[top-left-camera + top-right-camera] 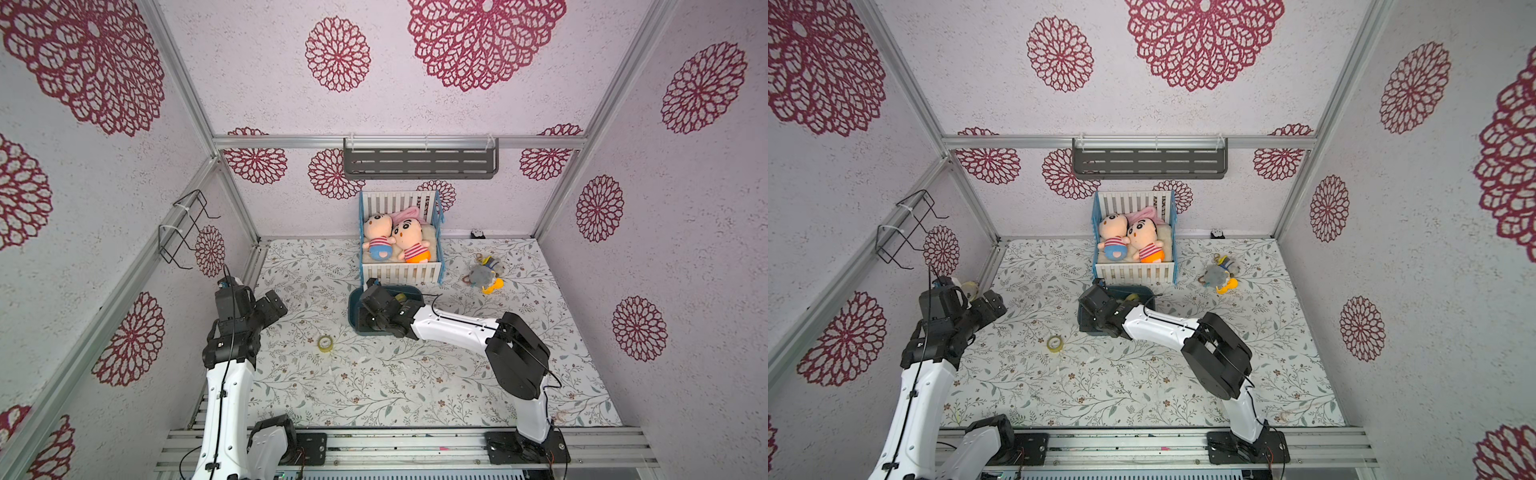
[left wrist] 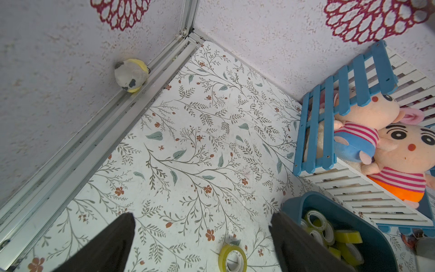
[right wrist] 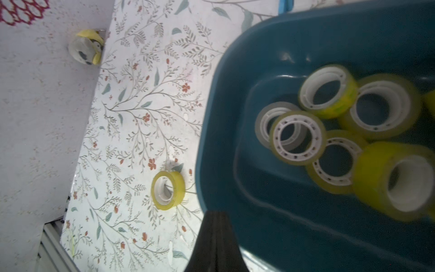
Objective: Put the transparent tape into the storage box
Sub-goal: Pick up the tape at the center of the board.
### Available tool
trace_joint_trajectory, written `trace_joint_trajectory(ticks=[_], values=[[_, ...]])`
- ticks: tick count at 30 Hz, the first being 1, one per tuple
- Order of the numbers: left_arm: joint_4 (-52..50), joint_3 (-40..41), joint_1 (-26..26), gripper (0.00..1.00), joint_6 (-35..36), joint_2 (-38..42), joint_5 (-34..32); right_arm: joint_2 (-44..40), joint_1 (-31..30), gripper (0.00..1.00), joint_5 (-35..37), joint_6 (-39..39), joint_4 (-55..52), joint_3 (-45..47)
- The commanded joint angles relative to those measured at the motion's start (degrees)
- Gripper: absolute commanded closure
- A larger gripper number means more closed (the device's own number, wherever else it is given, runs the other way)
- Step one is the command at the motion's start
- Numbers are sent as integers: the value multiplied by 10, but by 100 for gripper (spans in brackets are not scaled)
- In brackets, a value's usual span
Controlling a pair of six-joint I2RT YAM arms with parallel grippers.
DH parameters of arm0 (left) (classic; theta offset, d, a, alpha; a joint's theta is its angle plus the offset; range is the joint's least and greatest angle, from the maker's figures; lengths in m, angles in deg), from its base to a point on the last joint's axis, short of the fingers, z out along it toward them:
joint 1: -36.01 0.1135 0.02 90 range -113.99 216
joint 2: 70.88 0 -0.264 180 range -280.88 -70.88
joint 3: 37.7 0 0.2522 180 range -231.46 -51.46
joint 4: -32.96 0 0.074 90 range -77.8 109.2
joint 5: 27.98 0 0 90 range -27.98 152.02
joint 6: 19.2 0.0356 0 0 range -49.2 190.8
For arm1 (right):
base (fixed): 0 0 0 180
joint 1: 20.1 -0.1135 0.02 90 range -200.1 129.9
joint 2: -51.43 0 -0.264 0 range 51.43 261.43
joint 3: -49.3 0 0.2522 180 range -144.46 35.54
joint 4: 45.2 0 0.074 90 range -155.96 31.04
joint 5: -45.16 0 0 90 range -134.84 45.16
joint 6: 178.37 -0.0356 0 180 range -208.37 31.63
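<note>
Over the near left corner of the storage box (image 3: 226, 99), my right gripper (image 3: 215, 213) hung with its two fingers pressed almost together, and nothing was between them. Inside the box lay several rolls of transparent tape (image 3: 297, 137), yellowish with white cores, some leaning on each other. One more roll, the loose tape roll (image 1: 325, 343), lay flat on the flowered tablecloth (image 1: 415, 386), outside the box and near this same corner, on the side toward me; in both top views it was between my two arms (image 1: 1055, 343). My left gripper (image 2: 202, 215) was well to the left of the box, with its fingers wide apart and holding nothing. In the left wrist view, the loose roll (image 2: 233, 257) showed beyond the fingers, not touched by them. Behind the box stood the toy crib (image 1: 401, 272) with two plush dolls (image 1: 395, 243) in it, just beside the far wall of the box.
</note>
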Motion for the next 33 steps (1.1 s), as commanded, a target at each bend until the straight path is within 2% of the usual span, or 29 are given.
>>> trace_joint_trajectory(ticks=[1, 4, 5, 11, 14, 20, 33], values=[[5, 0, 5, 3, 5, 2, -6, -50, -27, 76, 27, 7, -4, -28], [5, 0, 4, 3, 5, 5, -11, -49, -45, 54, 17, -10, 3, -18], [5, 0, 4, 3, 6, 5, -15, -42, -48, 49, 13, -23, -3, -18], [3, -1, 5, 3, 10, 8, -28, 36, -74, 39, 47, -76, -104, -92], [4, -1, 5, 3, 9, 7, -21, 77, -83, 31, 53, -87, -145, -141], [8, 1, 5, 3, 7, 17, -13, 110, -83, 29, 70, -121, -154, -169], [8, 1, -3, 3, 5, 38, -15, 245, -82, 29, 119, -134, -301, -362]])
